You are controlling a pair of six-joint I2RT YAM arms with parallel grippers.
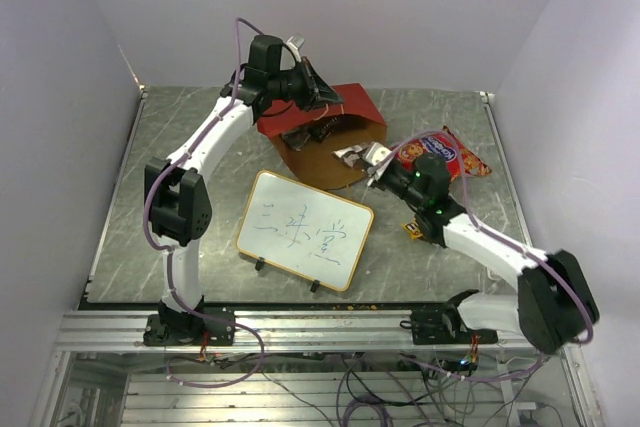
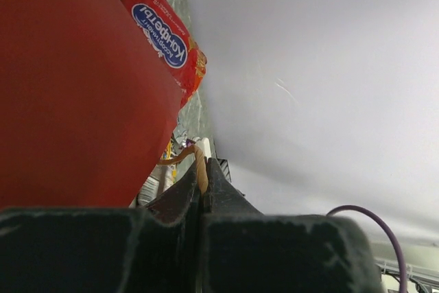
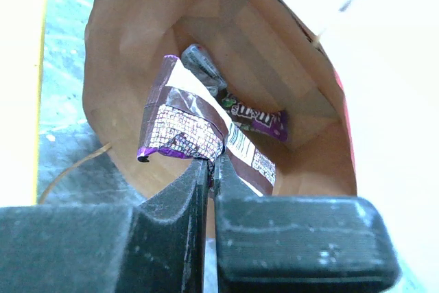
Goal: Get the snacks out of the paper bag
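The purple packet [image 3: 182,132] sits at the mouth of the paper bag [image 3: 123,66], its near edge pinched in the right fingers [image 3: 180,200], long axis slanting back inside. The bag lies sideways on the bench [image 1: 120,247], mouth toward the right arm; the left fingers [image 2: 180,190] clamp its string handle [image 2: 199,169].

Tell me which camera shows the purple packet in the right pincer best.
The right wrist view: the purple packet fills the centre, clamped in the right pincer at the bag's mouth, print visible. The top view shows only a small silvery scrap there. The left wrist view shows the bag's red outside, not the packet.
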